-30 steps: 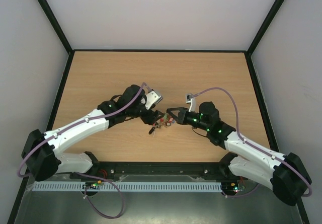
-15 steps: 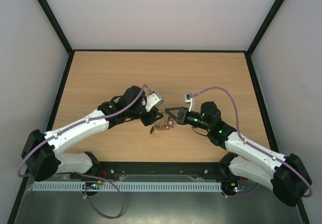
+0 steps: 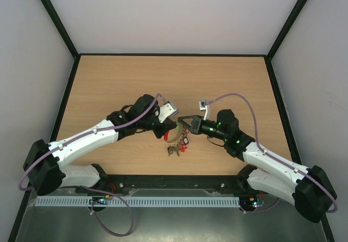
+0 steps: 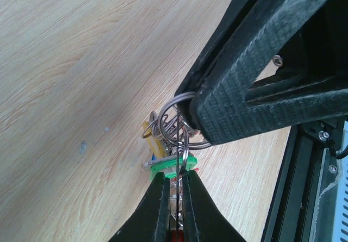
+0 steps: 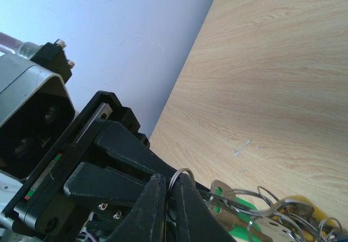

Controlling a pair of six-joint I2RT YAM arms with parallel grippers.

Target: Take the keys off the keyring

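Newly closed left fingers (image 4: 157,209) pinch the keyring (image 4: 175,101) opposite the right fingers (image 5: 155,209), also pinching it, above the middle of the desk (image 4: 81,62); keys (image 4: 166,167) all threaded, none removed.

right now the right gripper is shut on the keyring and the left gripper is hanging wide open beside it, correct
Not quite: the left gripper is shut on the keyring too, as the left wrist view shows. The right gripper is shut on it, as you said.

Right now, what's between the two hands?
Only the keyring, gripped by the left hand and the right hand, with the keys bunched on it. The left wrist view shows it.
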